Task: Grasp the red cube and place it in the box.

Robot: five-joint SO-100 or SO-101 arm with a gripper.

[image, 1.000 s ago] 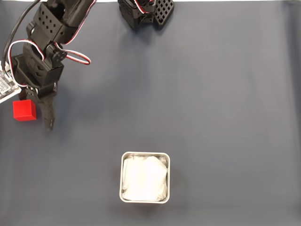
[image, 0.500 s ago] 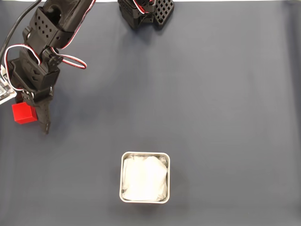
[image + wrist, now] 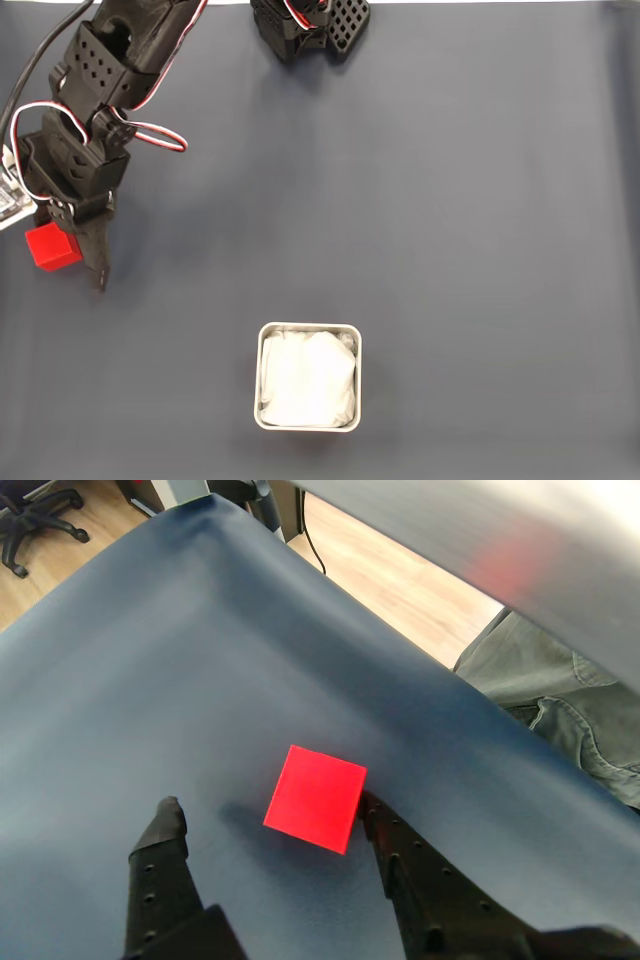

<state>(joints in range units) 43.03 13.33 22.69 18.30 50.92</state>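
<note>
The small, plain, bright red cube [image 3: 52, 247] lies flat on the dark blue-grey cloth of the bench [image 3: 460, 220], close to the left edge in the fixed view, its sides turned a little askew to that edge. The black two-finger tool [image 3: 268, 816] stands spread wide around it: in the wrist view one finger [image 3: 400, 855] touches, or all but touches, the cube's [image 3: 316, 798] right side, while the other finger [image 3: 162, 855] stands apart from its left side with bare cloth between. Nothing is gripped; the cube rests on the cloth [image 3: 170, 680]. In the fixed view the black perforated arm [image 3: 95, 90], with red and white wires looping off it, reaches down from the top left corner and partly covers the cube's upper right corner, one finger [image 3: 99, 255] pointing toward the near edge just beside it. The small square metal tin with rounded corners, a silver rim and a crumpled white lining, the box [image 3: 263, 340], sits well apart from the cube, near the middle of the bench's near edge
</note>
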